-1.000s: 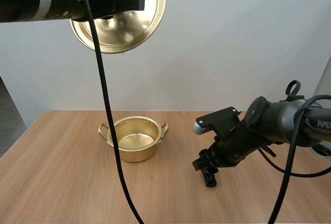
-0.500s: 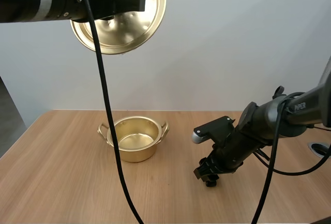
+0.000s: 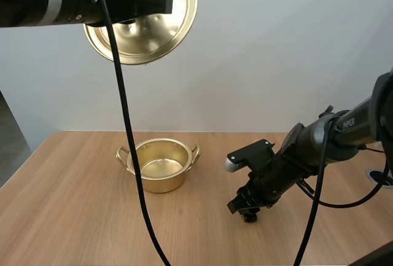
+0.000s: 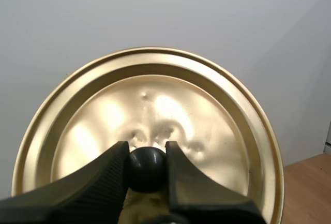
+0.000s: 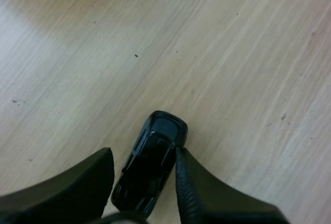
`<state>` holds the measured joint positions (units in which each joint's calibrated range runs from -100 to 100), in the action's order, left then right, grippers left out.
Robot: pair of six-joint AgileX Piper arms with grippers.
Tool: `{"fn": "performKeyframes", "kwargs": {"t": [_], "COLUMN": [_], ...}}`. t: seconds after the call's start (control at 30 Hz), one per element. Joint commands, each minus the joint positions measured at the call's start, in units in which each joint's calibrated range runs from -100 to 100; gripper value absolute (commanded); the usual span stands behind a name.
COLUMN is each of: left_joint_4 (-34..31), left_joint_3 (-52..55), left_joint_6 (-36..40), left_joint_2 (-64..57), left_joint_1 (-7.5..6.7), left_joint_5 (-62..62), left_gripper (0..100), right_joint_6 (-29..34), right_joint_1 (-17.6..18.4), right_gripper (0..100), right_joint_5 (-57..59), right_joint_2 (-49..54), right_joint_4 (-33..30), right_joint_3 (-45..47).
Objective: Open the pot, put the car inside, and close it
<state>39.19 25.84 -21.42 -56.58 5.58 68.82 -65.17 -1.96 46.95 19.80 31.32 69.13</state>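
Note:
High up, my left gripper [image 3: 167, 0] is shut on the black knob [image 4: 147, 168] of the gold lid [image 3: 147, 29], which it holds tilted with its underside facing out. The lid [image 4: 207, 110] fills the space behind the fingers. The open gold pot [image 3: 161, 183] stands on the table with nothing inside. To its right, my right gripper [image 3: 244, 207] is down at the tabletop. It is open and straddles a small black toy car [image 5: 150, 164]. One finger [image 5: 189, 182] touches the car's side; a narrow gap separates the other finger from the car.
The wooden table [image 3: 73, 217] stretches wide to the left and front of the pot. A round fitting [image 3: 382, 177] sits at the table's far right edge.
My right arm has dropped lower and shifted slightly left, bringing its gripper down to the tabletop. The left arm and lid have stayed still.

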Motion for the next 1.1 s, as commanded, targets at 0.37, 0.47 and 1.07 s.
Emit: {"fn": "performKeyframes", "kwargs": {"t": [0.37,0.47,1.07], "left_joint_4": [0.04,0.04,14.84], "left_joint_3": [-0.03,-0.03,-0.03], "left_joint_6": [0.04,0.04,-6.94], "left_joint_2": [0.04,0.04,0.04], "left_joint_1": [0.01,0.08,6.68], "left_joint_5": [0.08,0.05,10.89], "left_gripper": [0,0,0], "right_joint_6": [-0.02,-0.1,-15.42], "right_joint_1": [-0.02,-0.02,1.15], "right_gripper": [44,0,0], "right_joint_5": [-3.54,-5.77,16.13], "right_joint_2": [-5.44,-5.44,5.71], "right_joint_4": [0.16,0.16,37.98], "right_joint_3": [-0.75,-0.87,-27.36]}}
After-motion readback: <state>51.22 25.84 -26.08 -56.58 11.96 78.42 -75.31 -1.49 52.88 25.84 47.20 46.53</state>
